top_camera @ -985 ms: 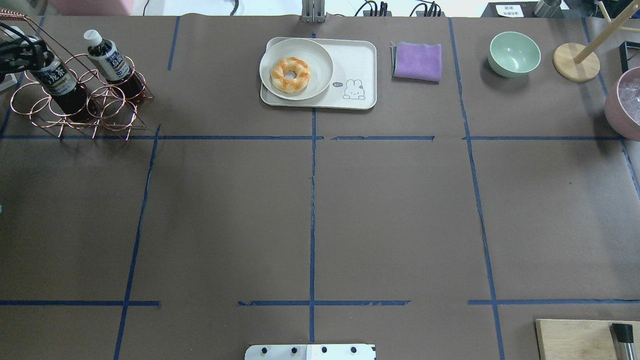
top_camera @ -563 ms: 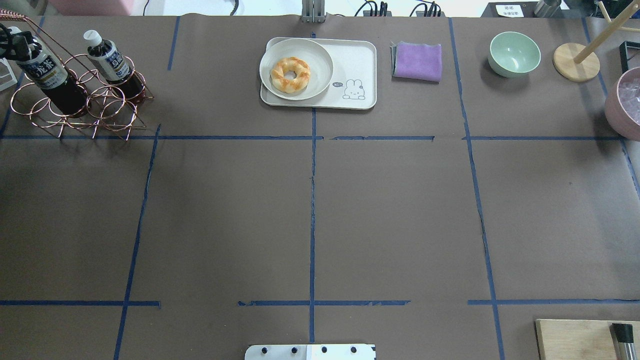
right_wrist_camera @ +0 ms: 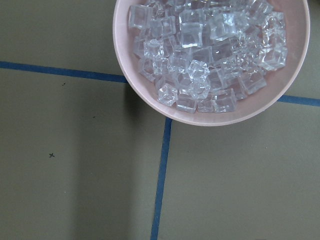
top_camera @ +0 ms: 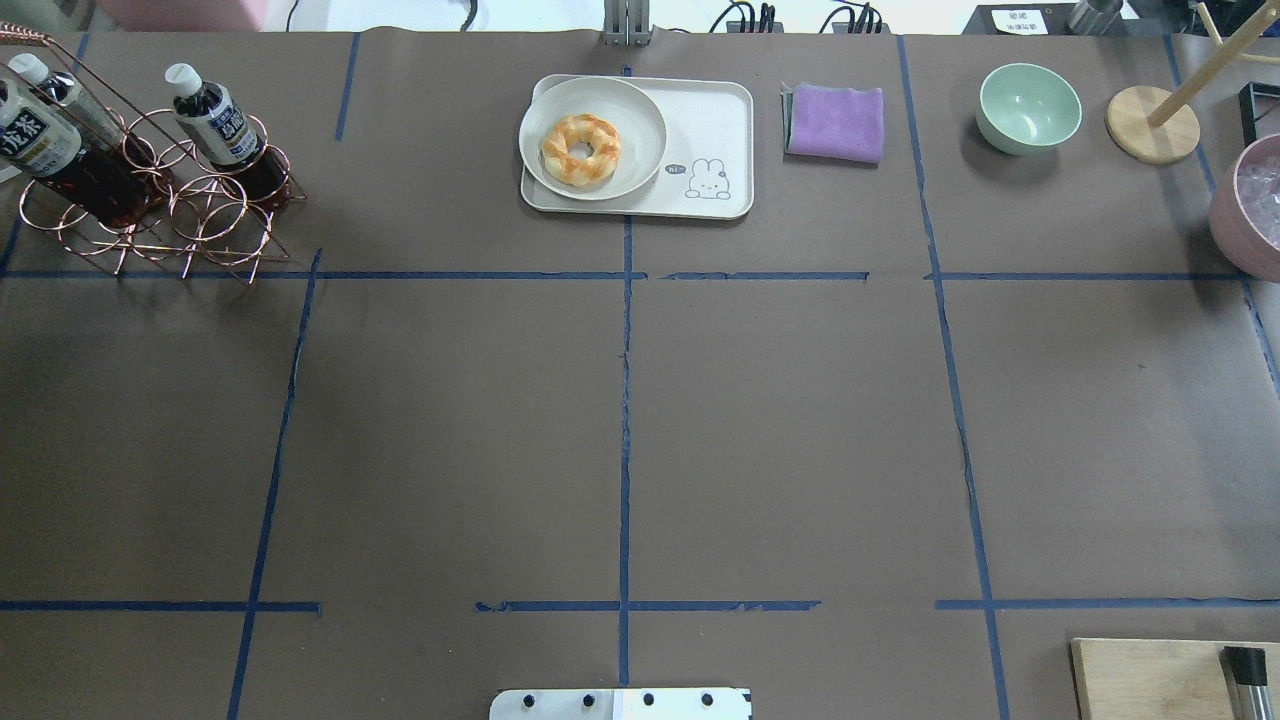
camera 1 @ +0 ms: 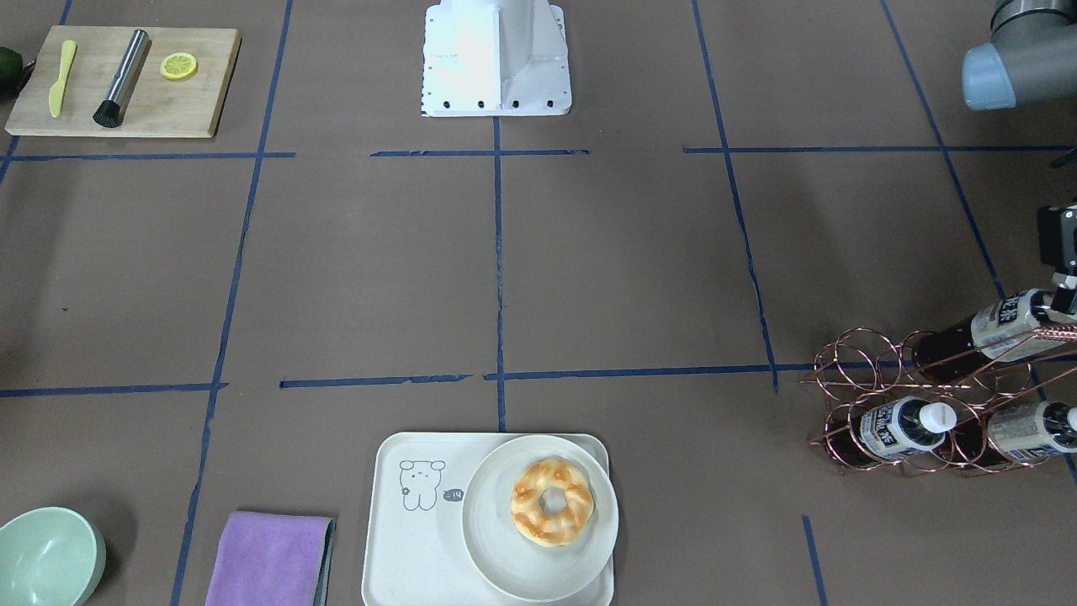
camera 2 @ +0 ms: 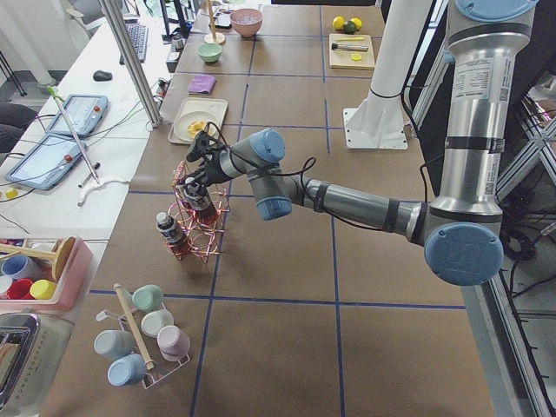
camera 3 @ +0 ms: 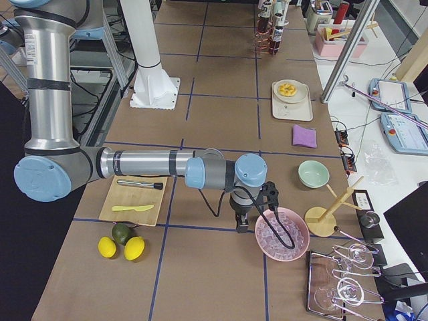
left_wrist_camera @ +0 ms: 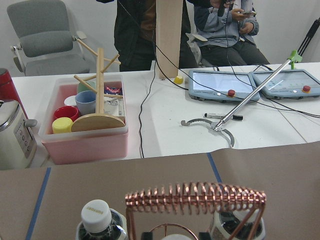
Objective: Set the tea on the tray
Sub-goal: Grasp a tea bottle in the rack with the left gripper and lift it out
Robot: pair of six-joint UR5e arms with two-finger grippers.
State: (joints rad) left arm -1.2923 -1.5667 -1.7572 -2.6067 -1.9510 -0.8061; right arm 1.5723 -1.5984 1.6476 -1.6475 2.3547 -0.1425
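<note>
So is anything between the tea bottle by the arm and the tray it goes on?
The table between the copper rack and the tray is bare. But the round plate with the doughnut fills the tray's rack-side half, so the tea must pass it to reach the free end.

Cut by the front-facing view's right edge: left gripper (camera 1: 1062, 290), jaw stance not tellable. Clipped by the overhead view's left edge: tea bottle (top_camera: 40, 155). Plain in the right side view: right gripper (camera 3: 242, 224), wide open.
</note>
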